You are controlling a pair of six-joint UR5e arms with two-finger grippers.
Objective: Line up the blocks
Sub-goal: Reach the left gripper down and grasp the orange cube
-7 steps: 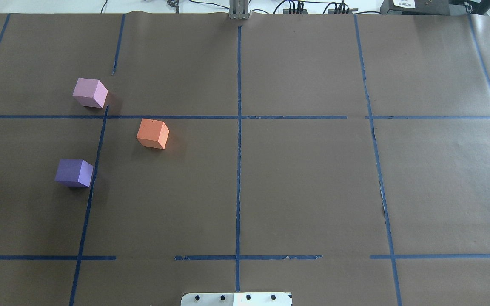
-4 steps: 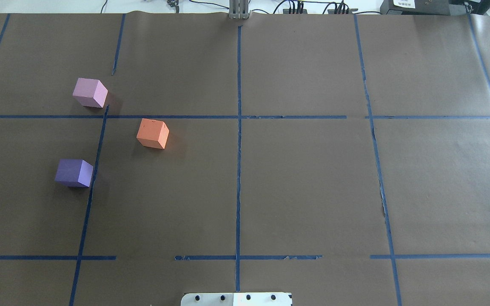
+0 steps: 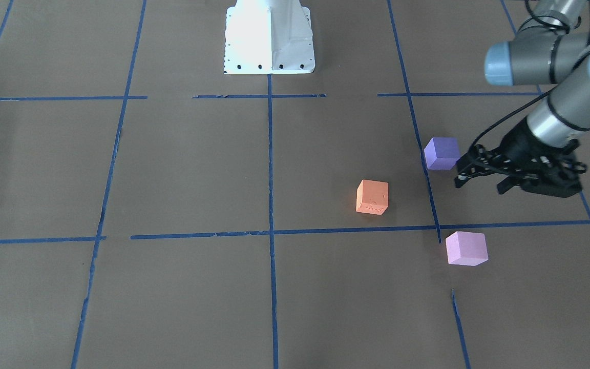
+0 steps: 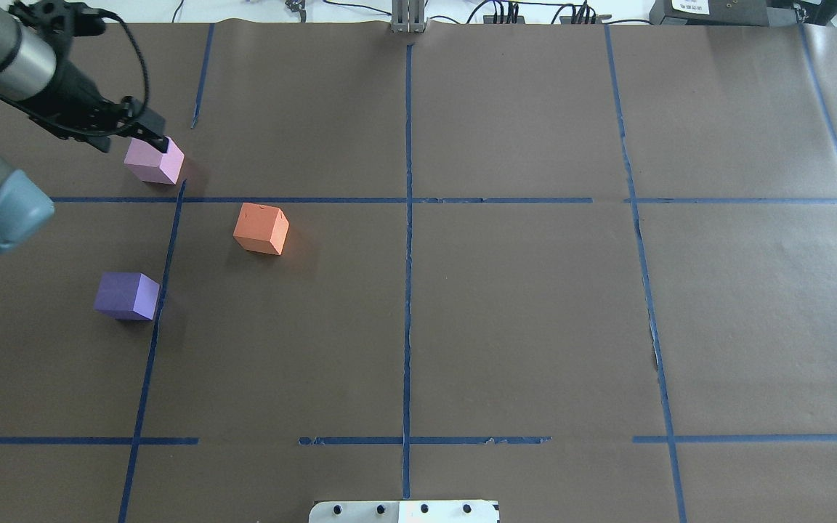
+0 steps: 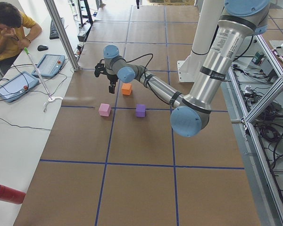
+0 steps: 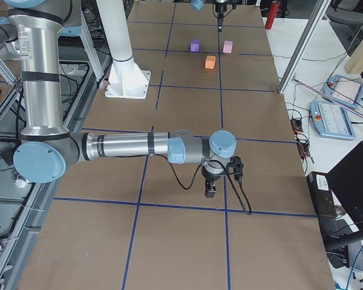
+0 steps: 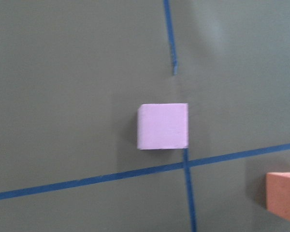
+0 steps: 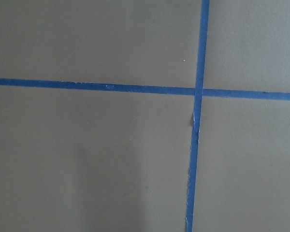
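Three cubes lie apart on the brown table's left half. The pale pink block [image 4: 155,161] is farthest, the orange block [image 4: 261,229] is right of it and nearer, and the dark purple block [image 4: 126,296] is nearest. My left gripper [image 4: 134,142] is open and empty, hovering above the pink block, which fills the middle of the left wrist view [image 7: 163,126]. The front view shows its spread fingers [image 3: 479,184] off the table. My right gripper [image 6: 210,187] shows only in the exterior right view, low over bare table far from the blocks; I cannot tell if it is open.
Blue tape lines [image 4: 408,218] mark a grid on the brown paper. The white robot base plate [image 4: 404,511] sits at the near middle edge. A person [image 5: 9,28] sits beyond the far edge with tablets. A red cylinder [image 5: 7,194] lies off the table's left end.
My left arm has come into the overhead view from the left, and its gripper now hovers over the pink block. The three blocks have not moved.
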